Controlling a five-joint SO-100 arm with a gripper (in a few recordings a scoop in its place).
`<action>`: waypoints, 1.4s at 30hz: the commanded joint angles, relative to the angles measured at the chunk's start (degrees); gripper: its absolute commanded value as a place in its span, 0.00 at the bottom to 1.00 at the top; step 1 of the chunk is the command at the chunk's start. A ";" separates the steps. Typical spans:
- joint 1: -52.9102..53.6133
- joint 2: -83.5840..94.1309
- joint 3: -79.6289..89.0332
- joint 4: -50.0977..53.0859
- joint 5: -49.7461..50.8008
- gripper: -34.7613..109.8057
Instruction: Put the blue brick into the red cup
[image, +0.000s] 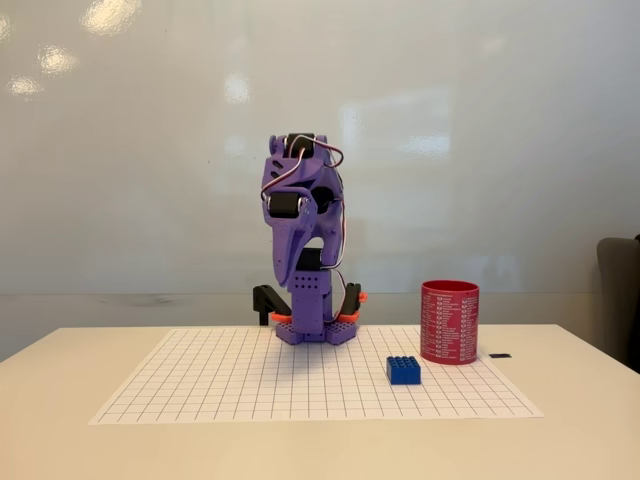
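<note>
Behind a pale tabletop rises a glossy white wall dotted with blurred ceiling-light reflections, and across the table lies a white mat ruled in a fine black grid. On that mat, toward its right side in the fixed view, sits the blue brick — studs up, flat on the grid, with nothing touching it. Just beyond it and slightly to the right stands the red cup, upright, its wall banded with rows of small white print; brick and cup are near each other but apart, and the cup's interior cannot be seen from this low angle. A small dark object lies on the table just right of the cup. Farther left, at the mat's back edge, the purple arm is folded upright over its studded base, cables looping over the top joint. Its gripper points downward in front of the base — well apart from the brick, holding nothing, though how far its fingers are parted cannot be told. A dark chair shows at the right edge.
</note>
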 joint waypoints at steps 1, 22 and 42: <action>-1.41 -6.33 -11.07 4.66 -8.70 0.24; -34.89 -27.95 -23.20 11.51 -40.52 0.24; -57.13 -38.94 -23.73 0.79 -33.57 0.24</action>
